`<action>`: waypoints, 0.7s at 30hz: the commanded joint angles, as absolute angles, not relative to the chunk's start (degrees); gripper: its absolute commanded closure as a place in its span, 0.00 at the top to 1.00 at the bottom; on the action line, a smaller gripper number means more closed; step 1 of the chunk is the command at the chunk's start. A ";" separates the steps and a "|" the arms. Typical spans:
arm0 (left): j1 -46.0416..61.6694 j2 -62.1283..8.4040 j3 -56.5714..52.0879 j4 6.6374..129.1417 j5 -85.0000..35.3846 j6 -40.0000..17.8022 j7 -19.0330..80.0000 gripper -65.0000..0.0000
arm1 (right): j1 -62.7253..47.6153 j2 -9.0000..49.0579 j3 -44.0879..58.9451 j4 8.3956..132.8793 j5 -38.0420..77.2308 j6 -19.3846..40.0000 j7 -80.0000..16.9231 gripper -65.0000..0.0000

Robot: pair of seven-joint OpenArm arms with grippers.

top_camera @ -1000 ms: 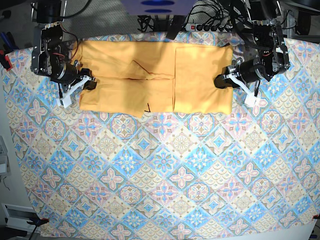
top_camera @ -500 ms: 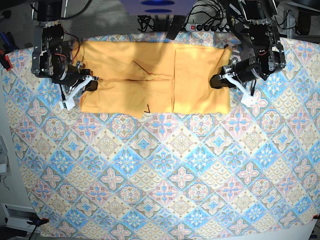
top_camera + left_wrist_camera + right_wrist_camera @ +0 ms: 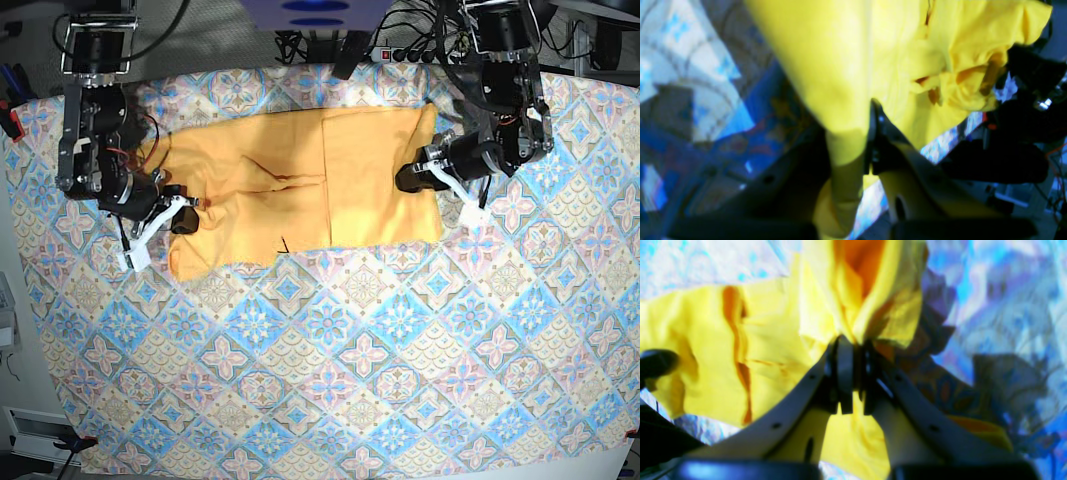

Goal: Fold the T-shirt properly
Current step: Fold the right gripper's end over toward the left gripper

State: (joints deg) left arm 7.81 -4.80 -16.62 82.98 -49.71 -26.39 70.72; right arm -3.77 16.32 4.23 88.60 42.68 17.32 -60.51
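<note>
Because the left end effector [image 3: 867, 140] is clamped on a hem of the T-shirt [image 3: 846, 66], the left wrist view shows yellow cloth hanging taut from its tips. In the right wrist view, the right end effector [image 3: 853, 373] pinches a bunched edge the same way. From the base view, the shirt lies part-folded on the tablecloth [image 3: 330, 350] covering the surface, gripped at both ends, likely for dragging or the next fold.

A blue-pink tiled tablecloth [image 3: 330, 360] covers the table; a power strip [image 3: 415, 53] and cables [image 3: 300, 42] lie along the top edge.
</note>
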 commanded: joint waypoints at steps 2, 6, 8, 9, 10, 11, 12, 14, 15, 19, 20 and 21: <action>6.02 -3.74 -16.75 82.51 -49.01 -26.68 70.02 0.00 | -1.36 17.10 4.53 89.71 43.56 17.71 -60.26 0.00; 4.97 -1.54 -16.66 82.51 -46.11 -26.68 70.02 0.00 | 1.10 17.10 4.53 89.80 43.56 17.71 -61.76 0.00; 4.09 -1.27 -16.66 82.51 -45.85 -26.68 70.11 0.00 | 1.71 17.10 4.53 90.51 43.56 17.80 -62.46 0.00; 3.91 -1.27 -16.57 82.51 -45.85 -26.68 70.20 0.00 | 1.71 17.10 4.44 91.30 43.56 17.80 -62.46 0.00; 3.82 -1.19 -16.40 82.51 -45.85 -26.68 70.20 0.00 | 1.71 17.10 3.91 92.44 43.56 17.80 -62.64 0.00; 3.82 -1.19 -15.87 82.51 -45.85 -26.68 70.20 0.00 | 1.71 17.10 2.77 93.85 43.56 17.80 -63.16 0.00; 3.82 -1.19 -15.25 82.51 -45.85 -26.68 70.11 0.00 | 1.71 17.27 1.54 95.25 43.56 17.80 -63.52 0.00; 3.82 -1.19 -14.81 82.51 -45.85 -26.68 70.11 0.00 | 1.63 17.27 -0.66 97.54 43.56 17.80 -63.96 0.00; 3.82 -1.19 -14.81 82.51 -45.85 -26.68 70.11 0.00 | 1.54 17.27 -1.89 98.68 43.56 17.80 -63.96 0.00; 4.00 -1.19 -14.81 82.51 -45.85 -26.68 70.11 0.00 | 0.31 17.10 -6.99 101.41 43.56 17.80 -63.69 0.00; 4.09 -1.19 -14.81 82.51 -45.85 -26.68 70.11 0.00 | 0.13 17.01 -7.96 101.76 43.56 17.80 -63.60 0.00; 4.09 -1.19 -14.81 82.51 -45.85 -26.68 70.11 0.00 | 0.13 16.92 -8.66 102.02 43.56 17.80 -63.60 0.00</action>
